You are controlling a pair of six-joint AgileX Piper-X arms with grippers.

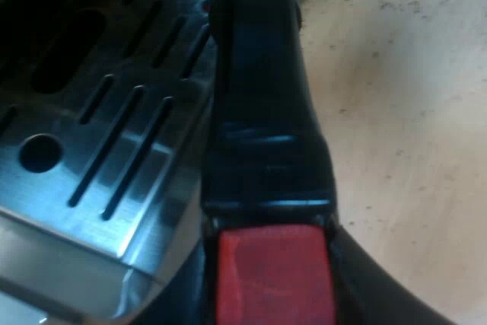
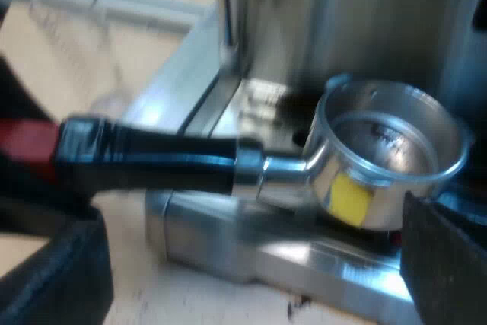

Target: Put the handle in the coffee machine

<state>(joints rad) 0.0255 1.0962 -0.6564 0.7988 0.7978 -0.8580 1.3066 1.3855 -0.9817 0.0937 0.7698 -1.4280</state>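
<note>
The metal holder point(image 2: 388, 150) hangs level over the machine's slotted drip tray point(image 1: 99, 150), its round basket empty and facing up. Its dark handle point(image 1: 262, 104) runs back to a red end point(image 1: 274, 275), and my left gripper point(image 1: 274, 294) is shut on the handle at that end. In the right wrist view the handle point(image 2: 152, 159) reaches from the basket to the red end point(image 2: 27, 142). My right gripper point(image 2: 251, 287) is open, its fingers point(image 2: 53, 272) spread wide on the near side of the holder and touching nothing.
The espresso machine's steel front point(image 2: 365, 28) rises behind the basket, and its base point(image 2: 251, 249) juts out under the holder. Pale wooden tabletop point(image 1: 411, 112) lies beside the drip tray.
</note>
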